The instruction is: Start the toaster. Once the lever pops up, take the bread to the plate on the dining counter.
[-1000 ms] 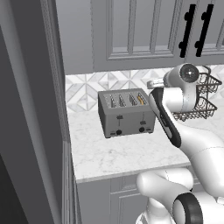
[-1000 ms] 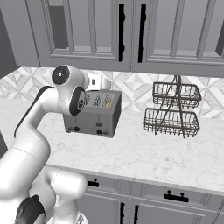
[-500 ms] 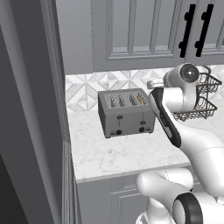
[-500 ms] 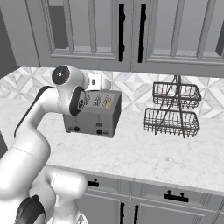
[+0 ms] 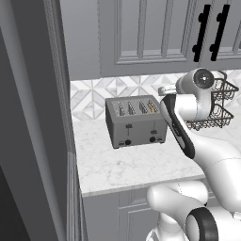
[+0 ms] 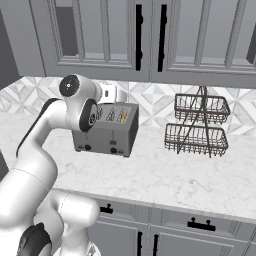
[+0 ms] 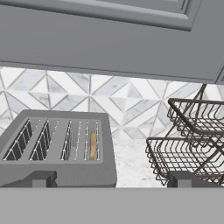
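The grey four-slot toaster (image 5: 136, 121) (image 6: 112, 132) (image 7: 57, 148) stands on the wall counter against the tiled backsplash. Two black levers and two knobs are on its front, and the left lever sits high, the right one low. The bread (image 7: 92, 145) (image 5: 151, 106) stands low in the slot at the toaster's right end. My gripper (image 7: 113, 180) hovers above and in front of the toaster's right end, open, with nothing between its fingertips (image 7: 43, 178). The plate and the dining counter are out of view.
A two-tier dark wire basket (image 6: 197, 125) (image 5: 214, 110) (image 7: 192, 144) stands right of the toaster. Grey wall cabinets (image 6: 150, 35) hang low overhead. A tall grey panel (image 5: 33, 117) bounds the marble counter (image 5: 132, 164) on the left.
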